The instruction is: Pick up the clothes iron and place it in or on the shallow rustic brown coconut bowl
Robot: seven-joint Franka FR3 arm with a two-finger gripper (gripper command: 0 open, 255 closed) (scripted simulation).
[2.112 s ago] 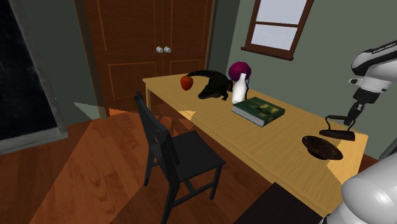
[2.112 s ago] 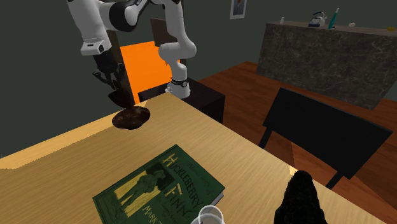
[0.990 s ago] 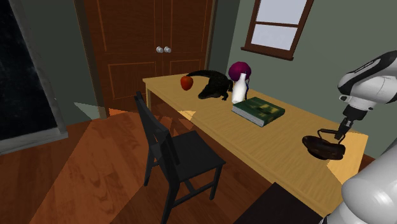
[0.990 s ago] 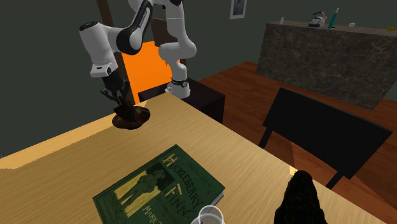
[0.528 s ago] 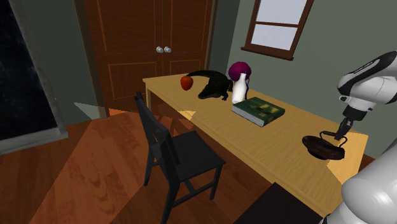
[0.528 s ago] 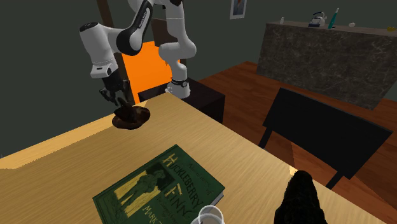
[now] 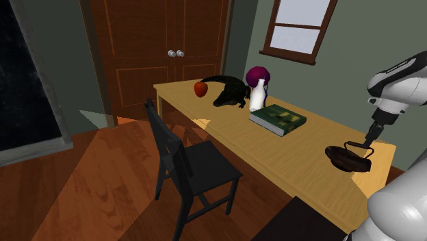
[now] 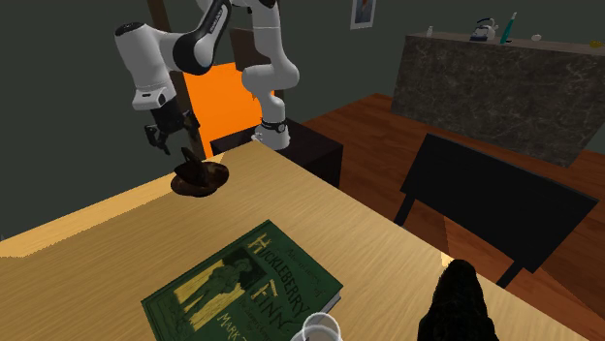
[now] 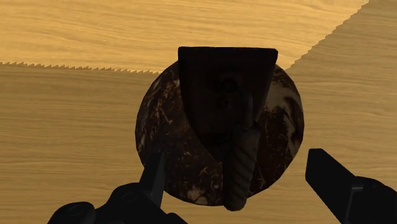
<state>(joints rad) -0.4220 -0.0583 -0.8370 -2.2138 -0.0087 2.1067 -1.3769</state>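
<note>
The dark clothes iron (image 7: 357,152) lies in the shallow mottled brown bowl (image 7: 337,155) near the wooden table's (image 7: 294,147) end by the stand. My gripper (image 7: 373,134) hangs open just above the iron, touching nothing. In the second exterior view the gripper (image 8: 170,139) is above and slightly left of the iron (image 8: 199,170) resting in the bowl (image 8: 215,181). The wrist view looks straight down: the iron (image 9: 219,83) lies across the bowl (image 9: 159,124) with its ribbed handle towards my gripper (image 9: 236,164), whose fingers stand wide apart on either side.
A green book (image 7: 277,118) lies mid-table. At the far end are a black crocodile toy (image 7: 229,89), a red apple (image 7: 200,89) and a white vase (image 7: 257,96). A black chair (image 7: 185,164) stands beside the table. The table edge runs close behind the bowl.
The gripper has opened, let go of the iron and risen a little. The iron now rests in the bowl.
</note>
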